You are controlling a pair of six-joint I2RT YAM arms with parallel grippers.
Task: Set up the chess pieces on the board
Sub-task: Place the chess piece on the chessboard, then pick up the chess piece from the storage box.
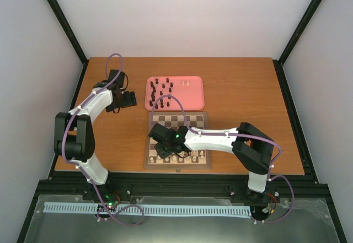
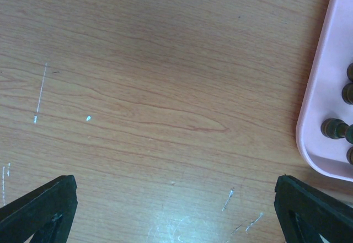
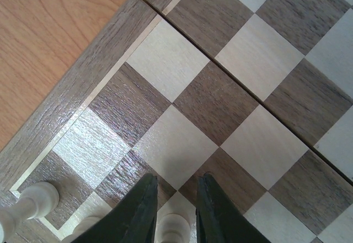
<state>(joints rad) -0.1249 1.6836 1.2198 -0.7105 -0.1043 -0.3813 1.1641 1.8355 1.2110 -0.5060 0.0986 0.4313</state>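
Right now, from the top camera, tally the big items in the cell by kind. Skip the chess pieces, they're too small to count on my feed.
Robot arms: 2 (left arm, right arm)
Chessboard: 1
Pink tray: 1
Total: 4

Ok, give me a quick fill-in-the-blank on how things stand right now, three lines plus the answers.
1. The dark pieces stand on the ____ tray.
2. The left gripper hangs over bare table with its jaws ____.
3. The right gripper, a cream piece between its fingers, is over the ____.
Missing words: pink; open; board.
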